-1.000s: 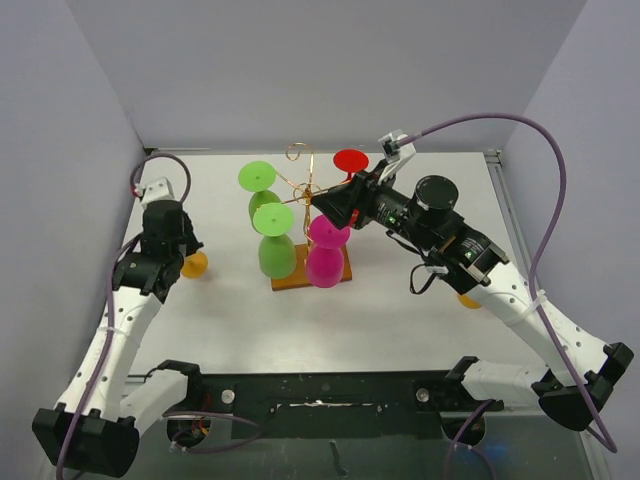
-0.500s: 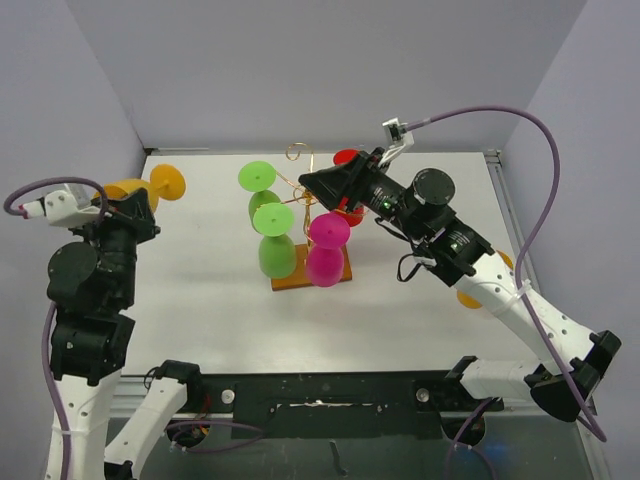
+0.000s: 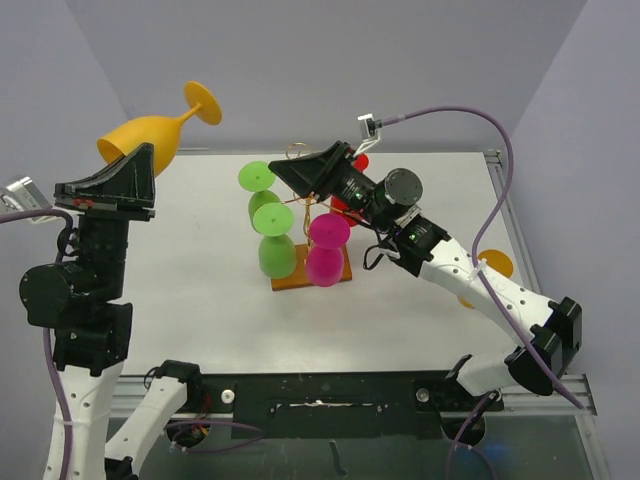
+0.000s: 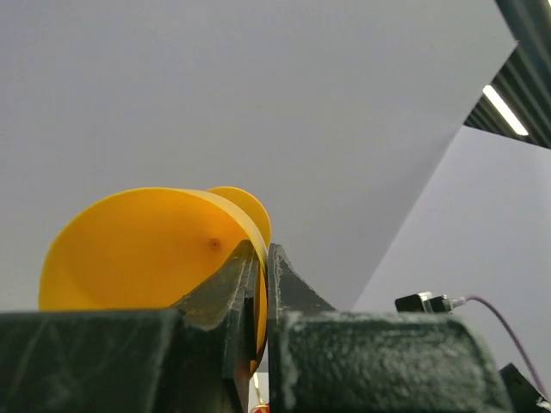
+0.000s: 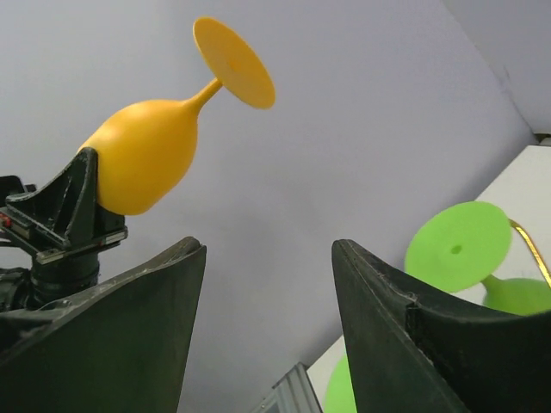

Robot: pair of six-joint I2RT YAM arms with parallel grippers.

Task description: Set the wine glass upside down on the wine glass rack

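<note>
My left gripper [image 3: 135, 158] is raised high at the left and is shut on the bowl rim of an orange wine glass [image 3: 150, 135], whose foot points up and right. In the left wrist view the fingers [image 4: 284, 275] pinch the orange rim [image 4: 129, 249]. The wine glass rack [image 3: 300, 182], gold wire on a brown wooden base [image 3: 290, 283], stands mid-table. It carries two green glasses [image 3: 275, 250] and one pink glass [image 3: 325, 262], all upside down. My right gripper [image 3: 302, 162] is open and empty above the rack top. Its wrist view shows the orange glass [image 5: 146, 163] and my left gripper [image 5: 69, 211] beyond.
A red glass [image 3: 358, 160] stands behind the right gripper at the back. An orange object [image 3: 495, 265] lies on the table at the right, partly behind the right arm. Grey walls close the back and sides. A green glass foot [image 5: 456, 245] is close by the right finger.
My left arm has lifted the orange glass from table level at the left to high above it. My right gripper has moved up and left, over the rack top.
</note>
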